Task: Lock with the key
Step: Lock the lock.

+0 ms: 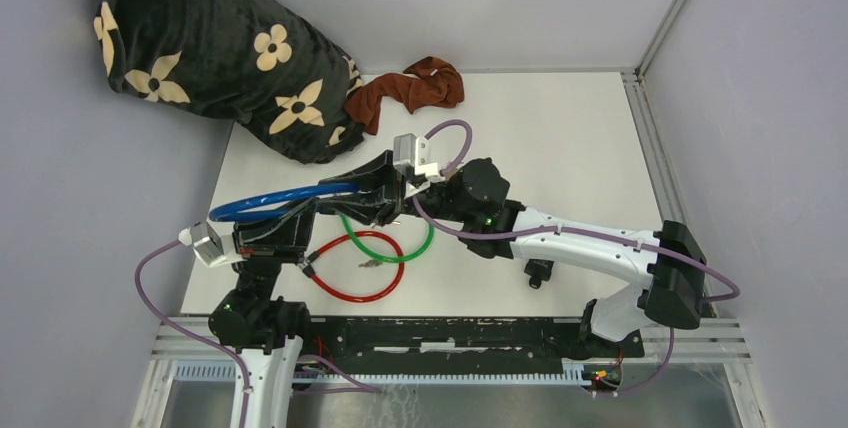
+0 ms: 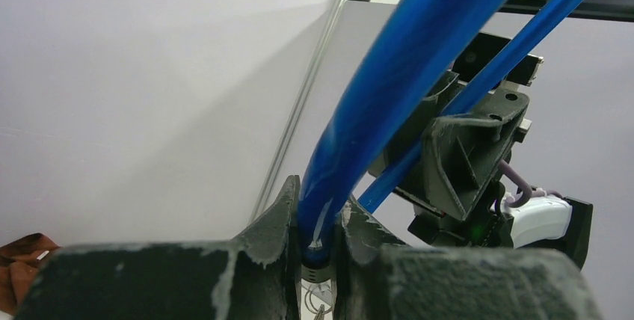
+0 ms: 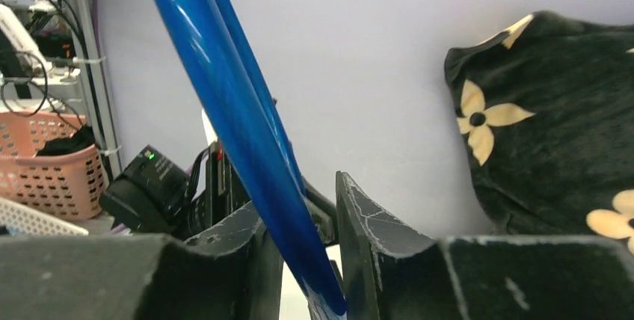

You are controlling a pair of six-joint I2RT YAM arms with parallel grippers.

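Observation:
A blue cable lock [image 1: 268, 204] is held off the table between both grippers. My left gripper [image 1: 378, 214] is shut on the blue cable [image 2: 374, 103] just above its metal end [image 2: 320, 269], where a key ring [image 2: 317, 302] hangs below. My right gripper [image 1: 392, 184] reaches in from the right. In the right wrist view the blue cable [image 3: 239, 111] runs slantwise between its fingers [image 3: 366, 223], which stand open around it. A small bunch of keys [image 1: 372, 263] lies on the table inside the green and red loops.
A green cable lock [image 1: 388, 245] and a red cable lock [image 1: 350, 270] lie overlapping on the white table [image 1: 560, 148]. A black flowered blanket [image 1: 215, 48] and a brown cloth [image 1: 410, 88] are at the back. A metal rail [image 1: 450, 333] runs along the near edge.

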